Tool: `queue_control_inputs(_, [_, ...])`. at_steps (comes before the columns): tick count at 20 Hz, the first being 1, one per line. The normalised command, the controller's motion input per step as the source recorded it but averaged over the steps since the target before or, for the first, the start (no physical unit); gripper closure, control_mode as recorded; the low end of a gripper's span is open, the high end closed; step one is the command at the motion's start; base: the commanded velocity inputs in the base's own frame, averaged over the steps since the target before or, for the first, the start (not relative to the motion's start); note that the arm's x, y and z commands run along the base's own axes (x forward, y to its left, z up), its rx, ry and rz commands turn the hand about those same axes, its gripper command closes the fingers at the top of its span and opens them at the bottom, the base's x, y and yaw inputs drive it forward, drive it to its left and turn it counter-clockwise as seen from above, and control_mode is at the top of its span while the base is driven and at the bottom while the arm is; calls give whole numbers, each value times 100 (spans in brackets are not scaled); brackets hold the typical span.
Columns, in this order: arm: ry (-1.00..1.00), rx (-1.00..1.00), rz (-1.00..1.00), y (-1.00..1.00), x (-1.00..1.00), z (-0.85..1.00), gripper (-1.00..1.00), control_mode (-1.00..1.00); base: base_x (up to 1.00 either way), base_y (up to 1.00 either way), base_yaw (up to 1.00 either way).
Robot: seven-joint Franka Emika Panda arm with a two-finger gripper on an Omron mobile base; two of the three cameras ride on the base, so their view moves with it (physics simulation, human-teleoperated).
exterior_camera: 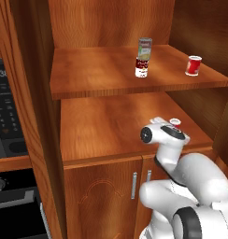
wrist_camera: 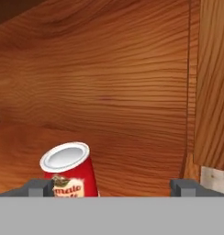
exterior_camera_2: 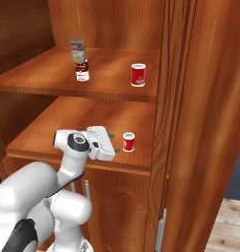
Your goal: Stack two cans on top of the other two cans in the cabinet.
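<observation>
On the cabinet's upper shelf [exterior_camera: 97, 74] the pale grey-green can [exterior_camera: 145, 46] stands stacked on the red-over-white can [exterior_camera: 141, 67]; the same stack shows in the right base view, grey-green can [exterior_camera_2: 77, 50] above red-over-white can [exterior_camera_2: 82, 71]. The plain red can [exterior_camera: 193, 65] [exterior_camera_2: 137, 75] stands alone to its right. On the lower shelf [exterior_camera_2: 58, 128] the small red can with the label patch [exterior_camera_2: 128, 141] [wrist_camera: 67, 169] stands upright. My gripper [exterior_camera_2: 114, 142] [wrist_camera: 114, 187] is open just in front of it, empty, the can close to the left fingertip [wrist_camera: 40, 187]. In the left base view the hand hides most of this can [exterior_camera: 175, 123].
The cabinet's right side wall [wrist_camera: 215, 92] stands ahead of the fingers, beyond the small can. Two lower doors with slim metal handles [exterior_camera: 133, 185] sit under the lower shelf. A black oven [exterior_camera: 6, 116] stands left of the cabinet.
</observation>
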Motion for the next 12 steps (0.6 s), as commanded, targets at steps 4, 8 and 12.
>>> queue_control_inputs(4, [0, 0, 0, 0, 27, -16, -100, -100, 0, 0, 0])
queue_control_inputs(8, [0, 0, 0, -4, 25, -10, -100, -100, 0, 0, 0])
queue_control_inputs(12, [0, 0, 0, -13, 21, -9, -100, -100, 0, 0, 0])
